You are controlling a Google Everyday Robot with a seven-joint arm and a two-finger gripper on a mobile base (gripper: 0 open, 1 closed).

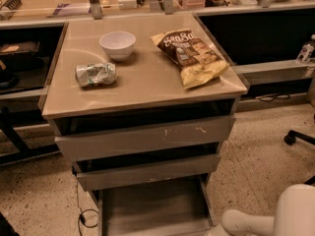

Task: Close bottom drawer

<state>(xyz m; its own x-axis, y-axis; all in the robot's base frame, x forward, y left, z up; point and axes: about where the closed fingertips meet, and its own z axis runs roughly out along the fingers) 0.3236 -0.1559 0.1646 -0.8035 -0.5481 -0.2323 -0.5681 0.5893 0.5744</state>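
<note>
- Because the bottom drawer (152, 208) stands pulled far out toward the camera, its grey floor and thin side rails run off the lower edge of the view. I cannot see its front panel.
- The 2 drawers above it, the middle drawer (147, 172) and the top drawer (145, 139), each stand slightly out with a dark gap above, far less open than the lowest 1.
- My arm (275, 215) shows as a white rounded link in the bottom right corner of the view, just beside the drawer's right rail. I judge it sits low there so it can get in front of the drawer and push.
- The gripper lies beyond the lower edge, out of view, so I cannot tell whether it is open or closed, or whether it touches the drawer.
- On the cabinet top (147, 90), a white bowl (117, 44) sits near the back edge, a crushed can (96, 74) lies toward the left edge, and a chip bag (192, 55) lies along the right edge. All are back from the front edge, so a push should not shake them off.
- I judge the closing is not yet done. It calls for a level, centred push straight in, so the rails do not bind.
- A cable (81, 215) lies on the floor beside the left rail and might snag.
</note>
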